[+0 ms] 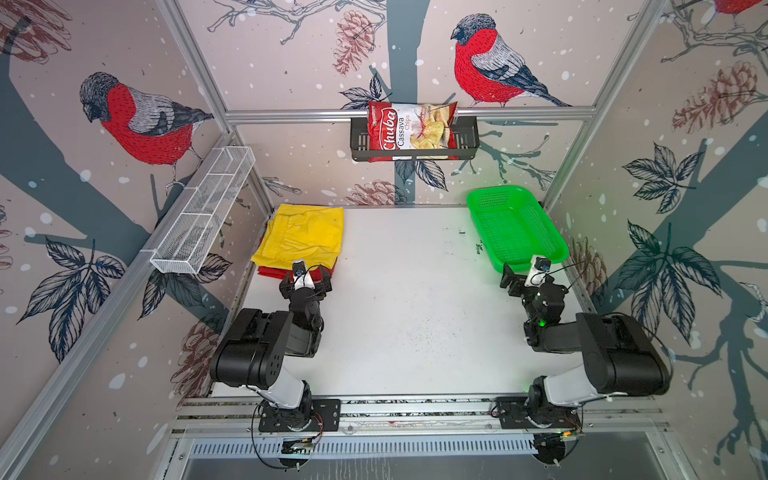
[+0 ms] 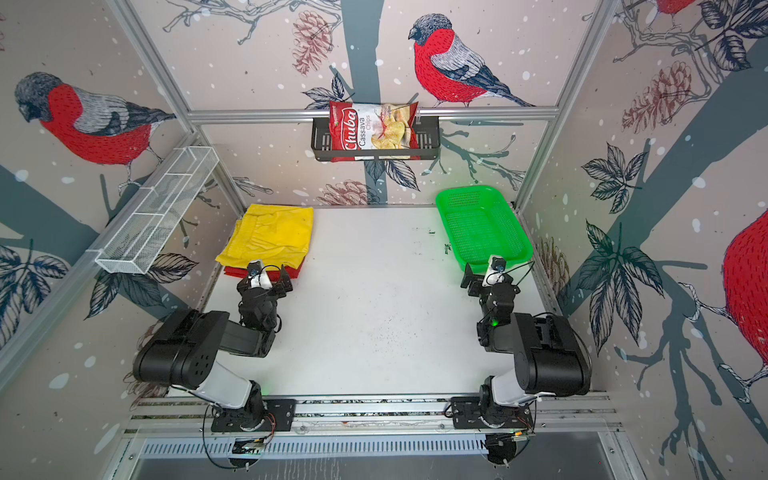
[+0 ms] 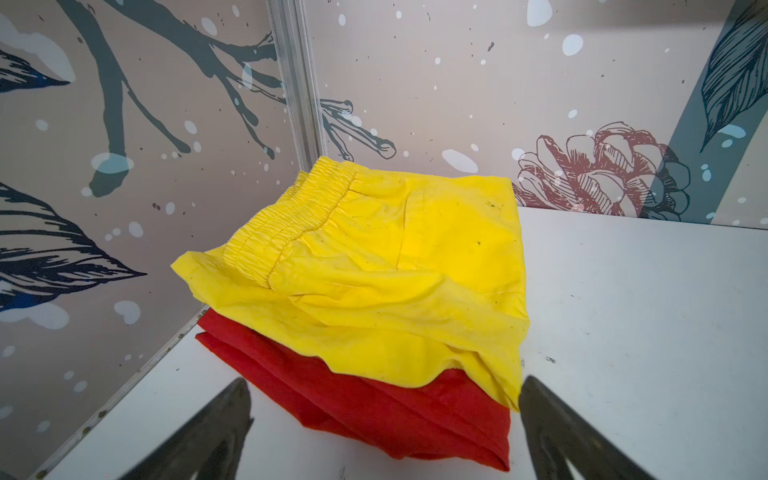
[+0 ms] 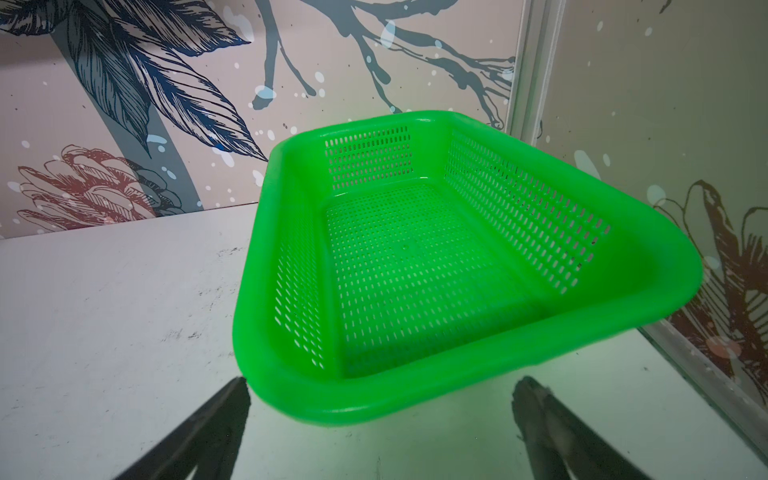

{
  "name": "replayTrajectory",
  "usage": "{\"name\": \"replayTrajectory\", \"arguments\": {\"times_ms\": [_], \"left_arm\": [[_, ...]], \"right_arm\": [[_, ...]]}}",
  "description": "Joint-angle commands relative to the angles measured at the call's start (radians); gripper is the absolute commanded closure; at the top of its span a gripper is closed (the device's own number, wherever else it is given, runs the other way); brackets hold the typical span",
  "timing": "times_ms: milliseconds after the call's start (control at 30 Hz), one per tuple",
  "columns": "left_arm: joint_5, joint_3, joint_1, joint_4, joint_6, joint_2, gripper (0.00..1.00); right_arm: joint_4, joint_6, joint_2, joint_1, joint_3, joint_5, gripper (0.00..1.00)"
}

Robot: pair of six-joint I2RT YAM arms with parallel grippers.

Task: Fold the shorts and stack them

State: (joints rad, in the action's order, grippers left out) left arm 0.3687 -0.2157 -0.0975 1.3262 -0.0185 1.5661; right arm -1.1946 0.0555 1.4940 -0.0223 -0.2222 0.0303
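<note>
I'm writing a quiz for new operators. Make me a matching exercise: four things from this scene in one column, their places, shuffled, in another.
1. yellow shorts
2. red shorts
3. chips bag
4. green basket

a. far right corner of the table
b. top of the folded stack
c. in the black rack
d. under the other pair

Pairs: 1-b, 2-d, 3-c, 4-a.
</note>
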Motion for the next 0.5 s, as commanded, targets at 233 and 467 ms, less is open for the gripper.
{"name": "replayTrajectory", "arguments": {"times_ms": [233, 467], "left_arm": [[0.005, -0.006, 0.001, 0.024, 0.012, 0.002, 0.01], [-0.031, -0.009, 0.018, 0.010, 0.005, -0.003, 0.01]], "right_arm": [[-0.010, 0.001, 0.001, 0.000, -0.006, -0.010, 0.01], [-0.008, 0.002, 0.002, 0.000, -0.005, -0.010, 0.01]]}}
